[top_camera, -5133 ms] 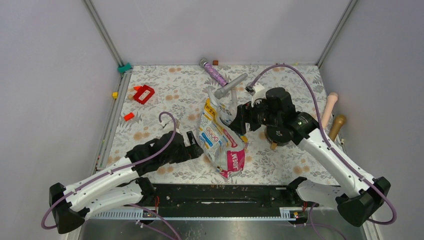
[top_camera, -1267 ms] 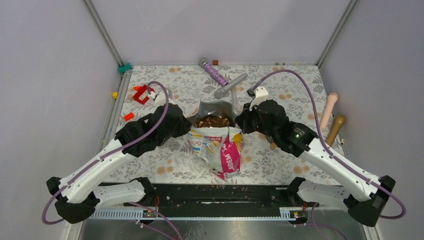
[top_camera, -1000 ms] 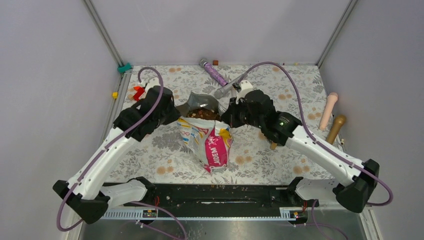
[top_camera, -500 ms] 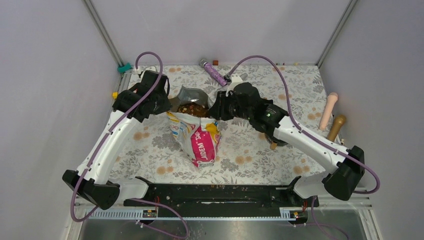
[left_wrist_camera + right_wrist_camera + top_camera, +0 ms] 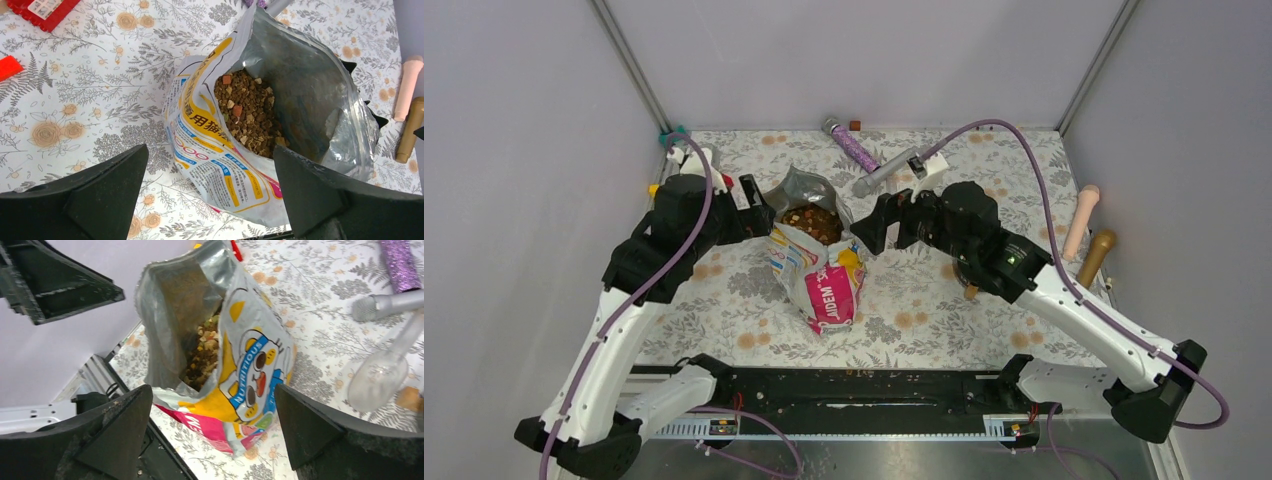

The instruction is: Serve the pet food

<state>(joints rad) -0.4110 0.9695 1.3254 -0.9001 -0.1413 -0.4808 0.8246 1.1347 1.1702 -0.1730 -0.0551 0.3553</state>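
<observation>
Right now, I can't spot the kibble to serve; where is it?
Top view: the pet food lies inside the open bag, left of centre, between the left gripper and right gripper.

Left arm [image 5: 609,345]: white shells on the long links, black joints, black base.
Right arm [image 5: 1079,315]: the same white links and black joints, with a small green light [image 5: 1012,258] on the black housing behind the fingers.
Cables: a purple cable [image 5: 989,122] arcs out behind each pair of fingers from a white plug [image 5: 929,165] and runs along the arm.
Left fingers [image 5: 95,200]: two matte black wedges, broad at the root and tapering to a point.
Right fingers [image 5: 107,437]: matching black wedges with a grainy surface flecked with pale dust.
</observation>
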